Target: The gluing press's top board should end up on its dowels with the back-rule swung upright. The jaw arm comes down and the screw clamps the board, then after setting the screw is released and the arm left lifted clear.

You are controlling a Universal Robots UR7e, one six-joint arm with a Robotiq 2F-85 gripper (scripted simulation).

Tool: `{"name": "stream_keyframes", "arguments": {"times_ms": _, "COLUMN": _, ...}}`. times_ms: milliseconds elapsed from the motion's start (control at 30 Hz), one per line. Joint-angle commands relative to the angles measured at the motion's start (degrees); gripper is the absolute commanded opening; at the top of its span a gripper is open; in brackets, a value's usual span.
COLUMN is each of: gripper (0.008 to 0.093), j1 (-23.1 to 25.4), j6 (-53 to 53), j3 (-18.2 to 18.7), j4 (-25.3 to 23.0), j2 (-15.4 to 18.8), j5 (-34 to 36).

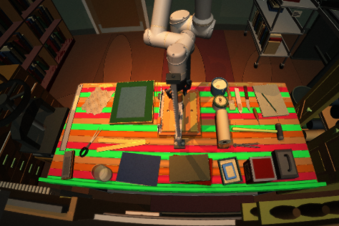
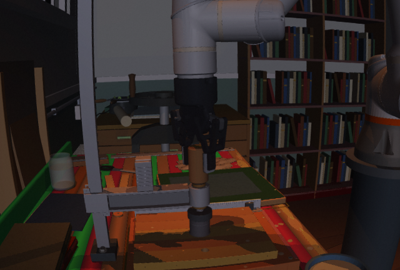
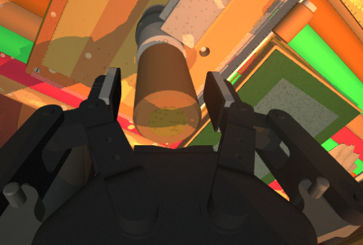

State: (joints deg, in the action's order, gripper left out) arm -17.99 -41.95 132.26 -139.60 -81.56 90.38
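Note:
The top board (image 2: 206, 249) is partly hidden under the jaw arm and its own shadows; it lies flat on the press base (image 1: 179, 112) at the table's middle. The grey jaw arm (image 2: 142, 197) lies level across the board. Its dark screw pad (image 2: 199, 223) stands on the board's top. The brown screw handle (image 3: 165, 88) rises upright from the arm, and my gripper (image 3: 163, 88) stands open around that handle, holding nothing. The grey back-rule (image 2: 88, 99) stands upright at the press's end.
The upright back-rule stands well away from my wrist, toward the table's front. A green-framed board (image 1: 132, 102) lies left of the press. A cylinder roll (image 1: 224, 128), hammer (image 1: 257, 129) and glue pot (image 1: 219, 86) lie to its right. Boards and boxes line the table's front edge.

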Motion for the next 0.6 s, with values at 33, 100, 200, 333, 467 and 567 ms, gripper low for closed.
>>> {"name": "stream_keyframes", "arguments": {"times_ms": 33, "gripper": 0.0640, "j1": 0.0, "j6": 0.0, "j3": 0.0, "j4": 0.0, "j2": -0.1, "j5": 0.0}}
{"name": "stream_keyframes", "arguments": {"times_ms": 100, "gripper": 0.0640, "j1": 0.0, "j6": 0.0, "j3": -0.1, "j4": 0.2, "j2": -0.2, "j5": 0.0}}
{"name": "stream_keyframes", "arguments": {"times_ms": 200, "gripper": 0.0640, "j1": 0.0, "j6": 0.0, "j3": -0.2, "j4": 0.6, "j2": -0.5, "j5": 0.0}}
{"name": "stream_keyframes", "arguments": {"times_ms": 333, "gripper": 0.0640, "j1": 0.0, "j6": 0.0, "j3": -0.5, "j4": 1.5, "j2": -1.1, "j5": 0.0}}
{"name": "stream_keyframes", "arguments": {"times_ms": 467, "gripper": 0.0640, "j1": 0.0, "j6": 0.0, "j3": -0.9, "j4": 3.0, "j2": -2.2, "j5": 0.0}}
{"name": "stream_keyframes", "arguments": {"times_ms": 567, "gripper": 0.0640, "j1": 0.0, "j6": 0.0, "j3": -1.4, "j4": 4.3, "j2": -3.1, "j5": 0.0}}
